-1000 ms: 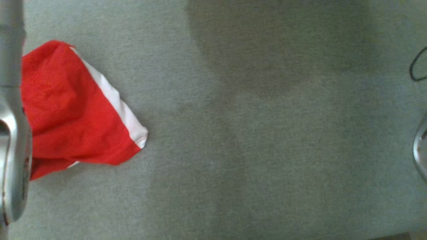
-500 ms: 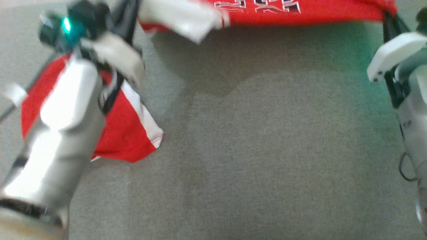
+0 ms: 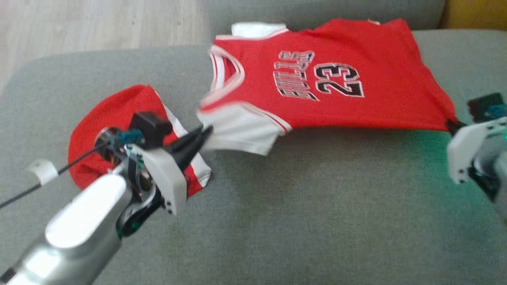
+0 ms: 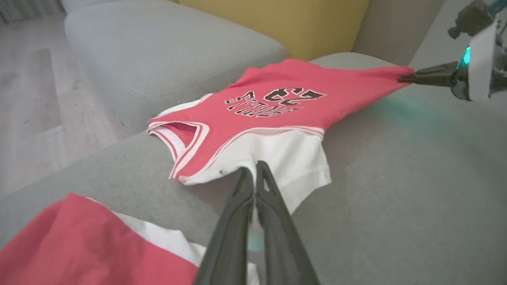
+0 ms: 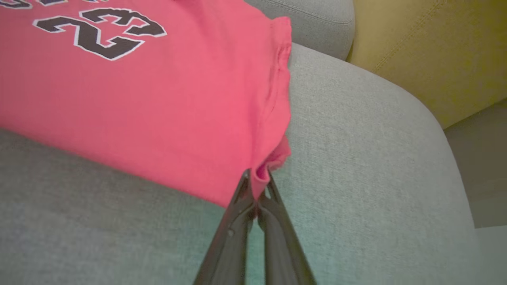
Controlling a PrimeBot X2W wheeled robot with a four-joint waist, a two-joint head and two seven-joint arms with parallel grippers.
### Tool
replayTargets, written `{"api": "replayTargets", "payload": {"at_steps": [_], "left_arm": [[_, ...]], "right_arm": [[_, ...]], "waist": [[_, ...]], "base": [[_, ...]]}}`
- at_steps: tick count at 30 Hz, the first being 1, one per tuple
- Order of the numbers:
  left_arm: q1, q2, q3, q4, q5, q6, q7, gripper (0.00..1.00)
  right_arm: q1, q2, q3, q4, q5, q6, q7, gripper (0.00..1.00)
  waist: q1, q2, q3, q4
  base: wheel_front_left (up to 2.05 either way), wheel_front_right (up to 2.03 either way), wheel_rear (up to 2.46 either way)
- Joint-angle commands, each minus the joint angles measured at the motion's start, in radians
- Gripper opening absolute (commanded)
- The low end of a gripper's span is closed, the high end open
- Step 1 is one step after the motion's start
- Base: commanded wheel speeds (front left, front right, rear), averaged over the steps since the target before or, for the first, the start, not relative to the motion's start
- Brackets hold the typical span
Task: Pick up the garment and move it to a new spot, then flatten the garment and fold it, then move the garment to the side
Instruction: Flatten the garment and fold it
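The garment (image 3: 336, 103) is a red jersey with white trim and a black 23. It hangs stretched sideways just above the grey sofa seat (image 3: 317, 221), between my two grippers. My left gripper (image 3: 206, 132) is shut on its white sleeve edge, and the left wrist view shows the fingertips (image 4: 253, 168) pinching that white cloth (image 4: 293, 158). My right gripper (image 3: 451, 124) is shut on the red hem corner; in the right wrist view its tips (image 5: 257, 178) clamp a fold of the jersey (image 5: 138, 99). The right gripper (image 4: 404, 78) also shows in the left wrist view.
A second red and white piece of clothing (image 3: 115, 114) lies bunched on the seat under my left arm. A yellow cushion (image 5: 427, 47) stands behind the seat's far corner. Wooden floor (image 3: 99, 23) lies beyond the seat's rounded edge. A black cable (image 3: 31, 190) trails from the left wrist.
The head camera has swung, so the whole picture has shifted. The jersey was cut off at the top edge half a second ago and now shows whole, still held at both ends.
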Motion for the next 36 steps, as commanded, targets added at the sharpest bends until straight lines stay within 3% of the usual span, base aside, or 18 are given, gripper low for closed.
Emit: {"api": "replayTargets", "payload": {"at_steps": [1,5,9,15,20,25,36], "left_arm": [[-0.023,0.067,0.038,-0.083,-0.03,0.002,0.035,0.0],[0.023,0.118,0.022,-0.191,-0.07,0.005,0.114,0.0],[0.071,0.155,0.003,-0.268,-0.094,0.022,0.166,0.0],[0.132,0.2,-0.023,-0.353,-0.113,0.05,0.223,0.0],[0.133,0.213,-0.022,-0.377,-0.1,0.066,0.224,0.0],[0.08,0.195,-0.003,-0.339,-0.075,0.071,0.207,0.0],[-0.132,0.122,0.013,-0.134,-0.042,0.029,0.204,0.0]], "right_arm": [[0.022,-0.09,0.058,-0.084,0.079,-0.001,0.031,0.0],[0.081,-0.2,0.154,-0.218,0.227,-0.001,0.112,0.0],[0.127,-0.271,0.211,-0.313,0.346,-0.001,0.185,0.0],[0.184,-0.334,0.252,-0.45,0.505,-0.001,0.302,0.0],[0.186,-0.365,0.244,-0.513,0.539,-0.001,0.333,0.0],[0.164,-0.363,0.211,-0.54,0.539,-0.001,0.339,0.0],[0.043,-0.276,0.13,-0.504,0.484,-0.001,0.336,0.0]], "waist": [[0.0002,-0.0001,-0.025,0.01],[0.0002,-0.0001,-0.046,0.009],[0.0002,-0.0001,-0.071,0.001],[0.0002,-0.0001,-0.087,-0.016],[0.0002,-0.0001,-0.07,-0.024],[0.0002,-0.0001,-0.031,-0.029],[0.0002,-0.0001,0.081,-0.053]], "base": [[0.0,0.0,0.0],[0.0,0.0,0.0],[0.0,0.0,0.0],[0.0,0.0,0.0],[0.0,0.0,0.0],[0.0,0.0,0.0],[0.0,0.0,0.0]]}}
